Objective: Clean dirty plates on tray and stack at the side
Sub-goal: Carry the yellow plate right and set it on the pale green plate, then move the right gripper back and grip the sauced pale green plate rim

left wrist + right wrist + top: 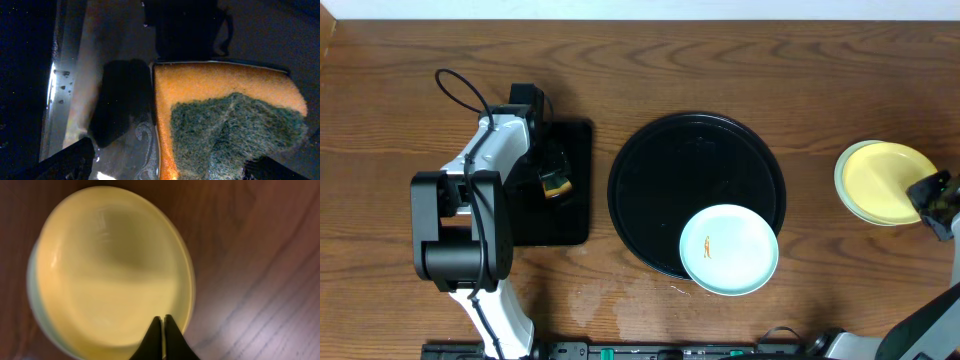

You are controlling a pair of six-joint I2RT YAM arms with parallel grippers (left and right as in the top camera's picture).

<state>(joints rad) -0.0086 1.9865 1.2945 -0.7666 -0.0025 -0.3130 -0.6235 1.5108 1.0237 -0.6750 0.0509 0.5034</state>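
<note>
Right end effector (162,327) hangs with its two fingers pressed together and nothing between them, just over the near rim of the yellow plate (110,265). That plate sits on a clean mint-green plate (32,287), a stack of two at the right side of the tabletop (720,60).

Left end effector (171,154) is spread wide over the rectangular black tray (575,215), with the orange-and-green sponge (225,115) lying between its fingers, not gripped as far as I can see.

Closest to the robot is the smeared mint-green plate (745,265), with an orange streak (708,247) in its middle. It rests on the near right rim of the round black tray (670,170), partly overhanging the wood.

I judge the plate stiff, light and glossy, so likely slippery and quick to skate under a scrubbing sponge. The raised lip is the only purchase. The overhanging arc looks the easiest place to pinch, firmly, while the sponge works the centre.
</note>
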